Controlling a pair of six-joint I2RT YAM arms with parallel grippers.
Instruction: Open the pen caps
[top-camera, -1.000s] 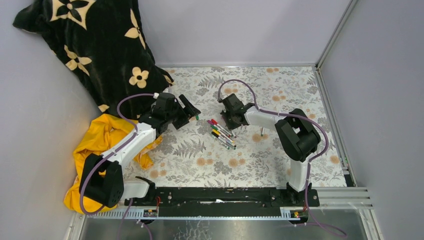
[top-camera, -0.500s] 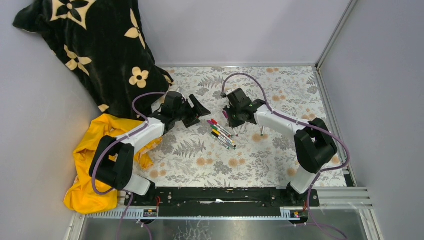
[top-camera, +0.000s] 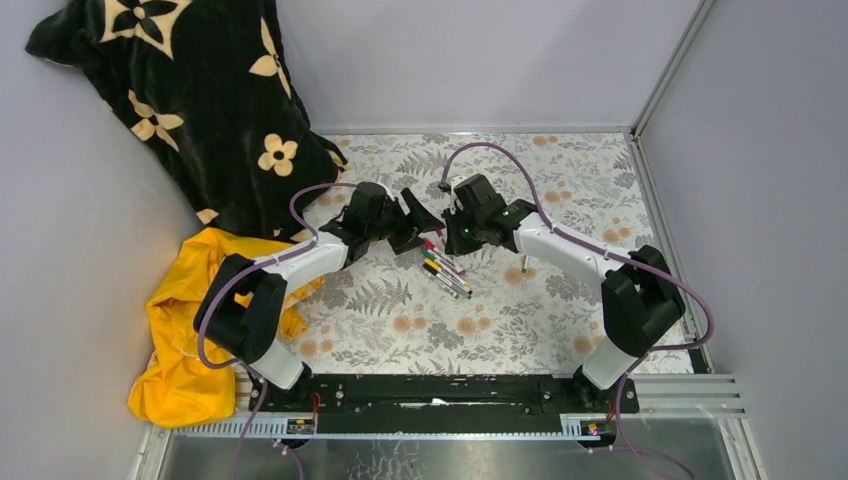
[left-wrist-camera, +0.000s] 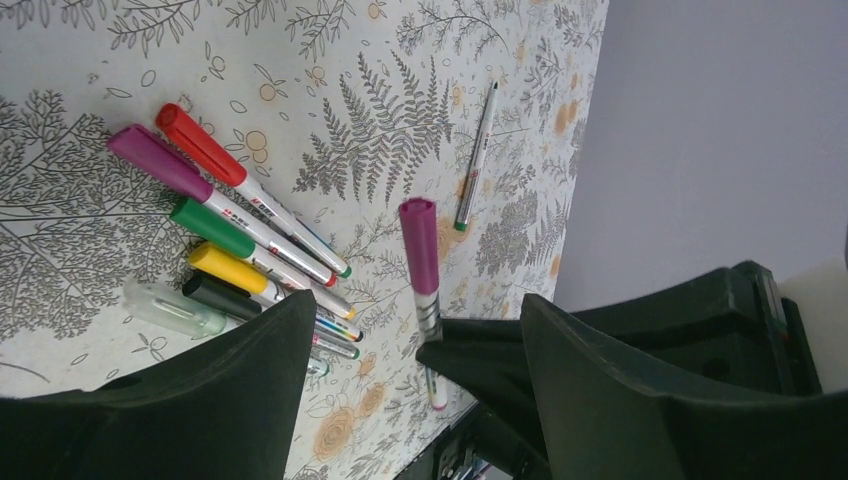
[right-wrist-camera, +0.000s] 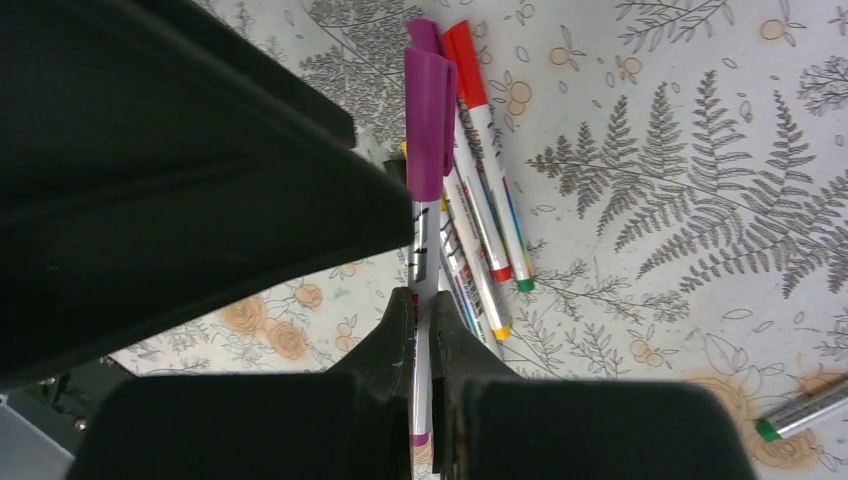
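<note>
Left end effector spread wide, has moved in (purple cap now just ahead of its jaws) | right end effector clamped on that pen's barrel, raised | other pens on the surface below it | cap pull looks next

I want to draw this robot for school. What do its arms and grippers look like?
Both arms, the left arm and the right arm, have white tube sections joined by chunky black joints. A thin purple cable loops along each one. The left gripper and right gripper are all black, with broad wedge-shaped fingers.
</note>
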